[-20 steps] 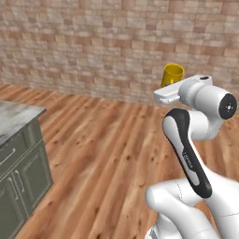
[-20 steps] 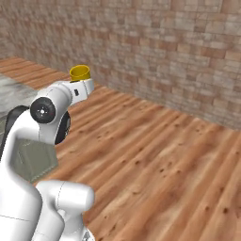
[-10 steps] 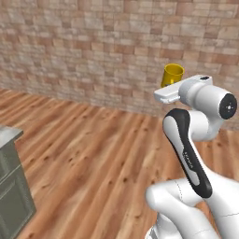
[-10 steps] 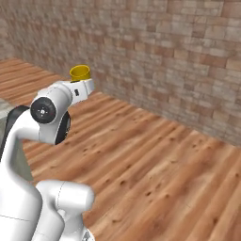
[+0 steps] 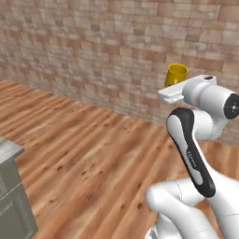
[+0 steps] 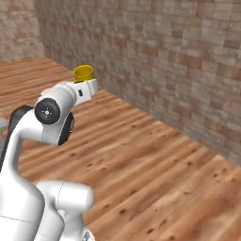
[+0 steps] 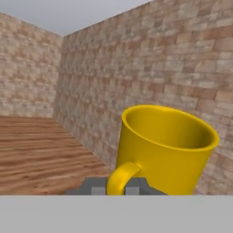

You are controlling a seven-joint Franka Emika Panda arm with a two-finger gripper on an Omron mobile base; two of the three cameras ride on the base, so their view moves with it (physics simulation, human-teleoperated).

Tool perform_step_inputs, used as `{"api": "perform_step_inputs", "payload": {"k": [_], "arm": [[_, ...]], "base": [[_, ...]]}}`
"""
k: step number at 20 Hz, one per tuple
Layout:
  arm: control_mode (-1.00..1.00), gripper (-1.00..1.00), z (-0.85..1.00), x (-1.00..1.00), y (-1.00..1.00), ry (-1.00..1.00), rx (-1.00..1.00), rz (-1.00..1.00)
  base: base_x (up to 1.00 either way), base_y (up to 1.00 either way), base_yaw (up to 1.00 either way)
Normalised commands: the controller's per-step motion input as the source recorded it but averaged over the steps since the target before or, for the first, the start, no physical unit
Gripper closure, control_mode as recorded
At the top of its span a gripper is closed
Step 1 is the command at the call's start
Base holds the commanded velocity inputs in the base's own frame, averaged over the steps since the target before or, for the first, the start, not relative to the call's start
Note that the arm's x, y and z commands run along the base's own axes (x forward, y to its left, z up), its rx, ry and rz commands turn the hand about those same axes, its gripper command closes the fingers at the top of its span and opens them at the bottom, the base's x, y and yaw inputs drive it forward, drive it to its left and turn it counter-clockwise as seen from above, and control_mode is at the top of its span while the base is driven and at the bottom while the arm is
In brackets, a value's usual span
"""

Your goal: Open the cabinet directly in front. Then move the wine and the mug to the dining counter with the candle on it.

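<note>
A yellow-orange mug (image 5: 177, 74) is held upright and high above the wooden floor, in front of a brick wall. My gripper (image 7: 119, 187) is shut on the mug (image 7: 164, 150) at its handle, and the two grey fingertips clamp the handle's loop from both sides. In the right base view the mug (image 6: 84, 73) pokes up just behind the white hand. The wine, the dining counter and the candle are out of view.
The corner of a low green cabinet (image 5: 11, 196) with a marble top sits at the lower left. A brick wall (image 5: 93, 46) runs across the back, with open wooden floor (image 5: 93, 149) before it.
The whole picture has shifted, so the base has moved: the low green cabinet has slid toward the left edge. The arm and the held mug keep the same pose.
</note>
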Motion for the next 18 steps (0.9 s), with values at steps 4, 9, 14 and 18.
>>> {"api": "perform_step_inputs", "payload": {"k": [4, 9, 14, 18], "arm": [[1.00, 1.00, 0.00, 0.00, 0.00, 0.00, 0.00, 0.00], [1.00, 1.00, 0.00, 0.00, 0.00, 0.00, 0.00, 0.00], [1.00, 1.00, 0.00, 0.00, 0.00, 0.00, 0.00, 0.00], [1.00, 1.00, 0.00, 0.00, 0.00, 0.00, 0.00, 0.00]], "base": [[1.00, -0.07, 0.67], [1.00, -0.40, 0.58], [1.00, -0.72, 0.45], [1.00, -0.55, 0.39]]}}
